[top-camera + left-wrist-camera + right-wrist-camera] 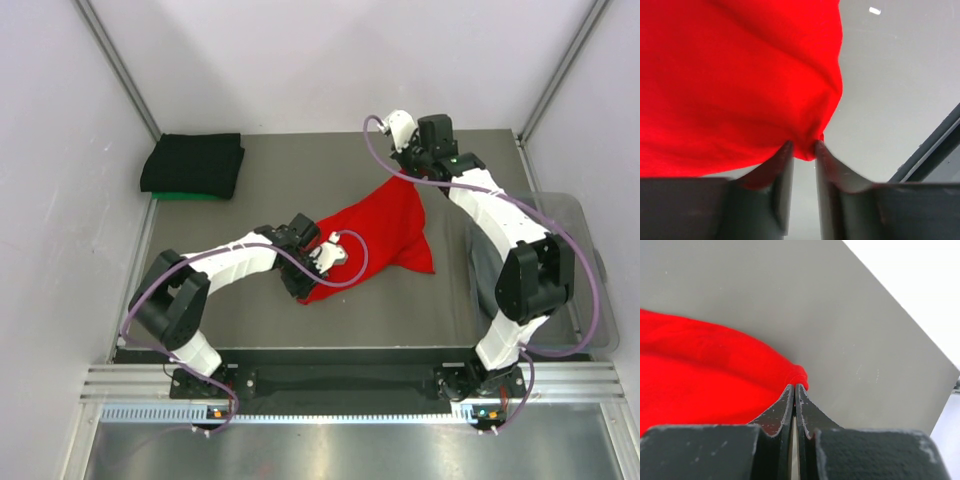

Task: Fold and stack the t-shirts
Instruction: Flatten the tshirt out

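The red t-shirt (385,230) lies in the middle of the table (280,185), bunched into a long strip that runs from about 7 o'clock to 1 o'clock in the top view. Each arm holds one end. The left gripper (325,262) pinches the 7 o'clock end, and its wrist view shows a small fold of red cloth squeezed between the two fingertips (786,150). The right gripper (403,170) pinches the 1 o'clock end, its fingers pressed together on a little knot of fabric. I think the two ends are held like this so that the arms can pull apart and spread the cloth flat before folding. Now it is too crumpled to fold.

The cloth is bright and plain, soft, with deep wrinkles that gather toward each pinch. One loose corner sticks out at about 4 o'clock.

A folded black t-shirt (192,162) rests on a green t-shirt (185,196) at 10 o'clock on the table, well apart from the red one. At 3 o'clock a clear bin (590,260) holds grey cloth (482,268).
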You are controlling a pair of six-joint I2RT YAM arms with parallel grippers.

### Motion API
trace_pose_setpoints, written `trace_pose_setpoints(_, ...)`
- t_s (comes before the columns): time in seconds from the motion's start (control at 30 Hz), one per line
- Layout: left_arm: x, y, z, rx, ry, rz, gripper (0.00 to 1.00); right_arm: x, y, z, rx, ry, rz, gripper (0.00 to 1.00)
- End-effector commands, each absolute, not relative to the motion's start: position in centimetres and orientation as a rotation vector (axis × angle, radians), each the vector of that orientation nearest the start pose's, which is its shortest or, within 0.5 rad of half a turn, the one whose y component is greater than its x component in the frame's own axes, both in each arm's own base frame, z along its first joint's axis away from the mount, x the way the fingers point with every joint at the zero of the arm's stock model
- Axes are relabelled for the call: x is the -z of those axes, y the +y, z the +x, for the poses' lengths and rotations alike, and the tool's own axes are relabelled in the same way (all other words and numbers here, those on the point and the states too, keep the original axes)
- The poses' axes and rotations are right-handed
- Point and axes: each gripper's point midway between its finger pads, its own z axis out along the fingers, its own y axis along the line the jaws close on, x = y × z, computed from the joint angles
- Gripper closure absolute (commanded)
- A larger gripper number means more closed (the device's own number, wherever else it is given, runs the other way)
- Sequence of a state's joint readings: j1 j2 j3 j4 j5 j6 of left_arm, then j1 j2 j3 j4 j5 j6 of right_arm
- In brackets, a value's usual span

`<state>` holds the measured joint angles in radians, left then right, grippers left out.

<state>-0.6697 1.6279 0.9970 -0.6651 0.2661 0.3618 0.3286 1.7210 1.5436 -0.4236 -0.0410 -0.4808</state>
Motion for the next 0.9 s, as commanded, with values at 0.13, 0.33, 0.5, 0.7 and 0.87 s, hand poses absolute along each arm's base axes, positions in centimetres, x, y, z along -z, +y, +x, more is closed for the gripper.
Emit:
trace_pose_setpoints(0.13, -5.5, -21.8, 23.2, 0.403, 2.399, 1.426, 1.0, -24.7, 14.3, 47.2, 0.039, 1.912, -0.815, 1.0)
trace_pose_setpoints(0.33, -9.8, -19.9, 24.4, 0.278, 2.276, 1.385, 1.0, -26.4, 14.0, 46.3, 0.024, 1.884, -0.799, 1.0)
trace_pose_setpoints(0.5, -18.0, -15.4, 26.9, 0.069, 2.049, 1.251, 1.0, -30.4, 14.9, 42.7, -0.084, 1.779, -0.823, 1.0)
trace_pose_setpoints(0.7, -23.9, -11.8, 27.0, -0.039, 1.914, 1.153, 1.0, -34.5, 15.5, 36.2, -0.182, 1.601, -0.911, 1.0)
trace_pose_setpoints(0.87, -29.5, -10.1, 26.1, -0.084, 1.796, 1.064, 1.0, -36.9, 14.5, 30.6, -0.182, 1.517, -0.969, 1.0)
